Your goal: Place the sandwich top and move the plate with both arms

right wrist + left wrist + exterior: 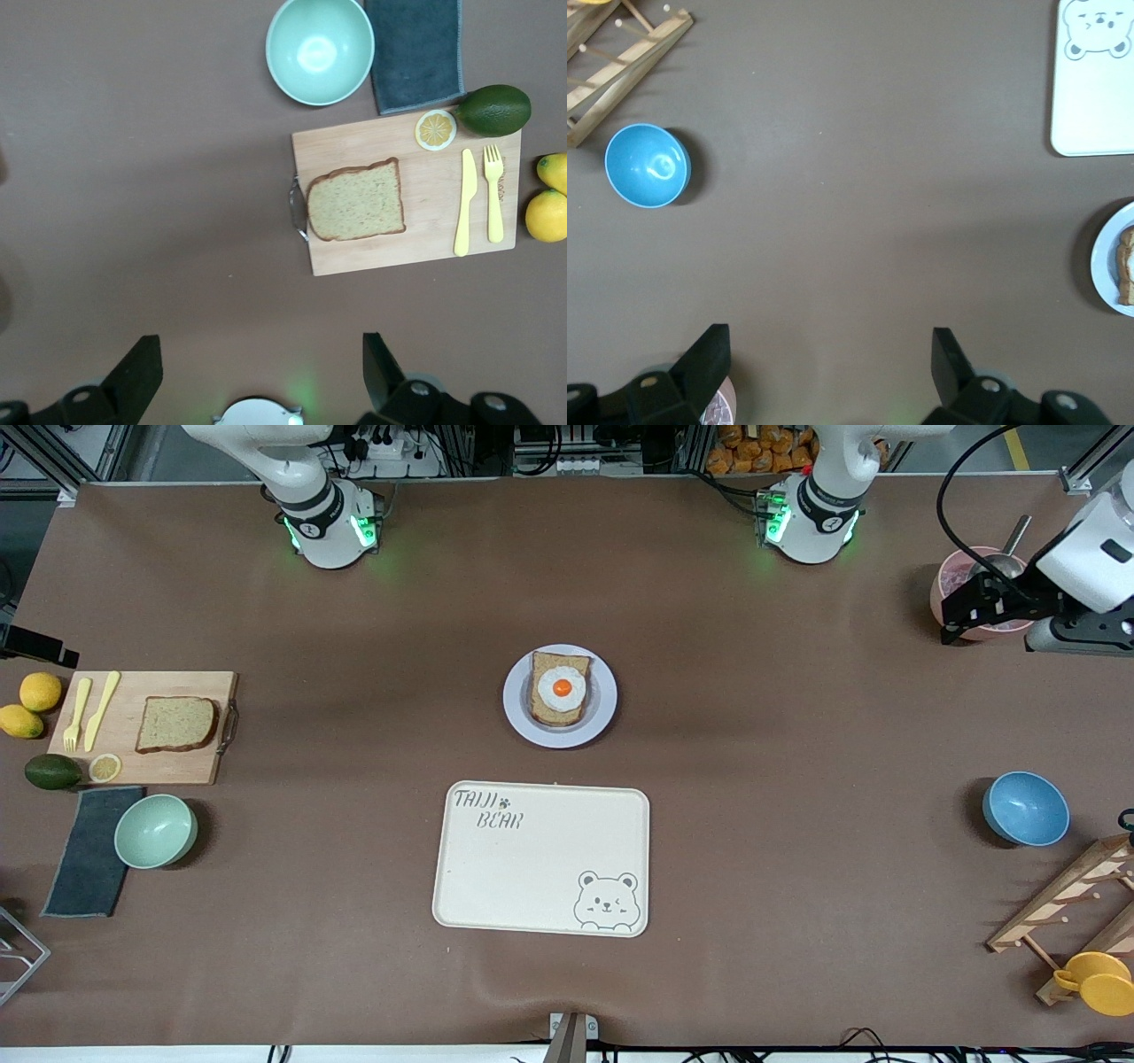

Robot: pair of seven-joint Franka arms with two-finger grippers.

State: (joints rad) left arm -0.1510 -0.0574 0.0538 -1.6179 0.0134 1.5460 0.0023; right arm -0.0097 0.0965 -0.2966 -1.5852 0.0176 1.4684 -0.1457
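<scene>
The sandwich top, a plain brown bread slice, lies flat on a wooden cutting board at the right arm's end of the table. The pale plate sits mid-table and carries a bread slice with a fried egg. My left gripper hangs open and empty over a pink bowl at the left arm's end. My right gripper is open and empty, high above bare table close to its own base; the front view shows it at its far left edge.
A cream bear tray lies nearer the front camera than the plate. On the board are a yellow knife and fork. Beside the board: a green bowl, a dark cloth, an avocado and lemons. A blue bowl and a wooden rack stand at the left arm's end.
</scene>
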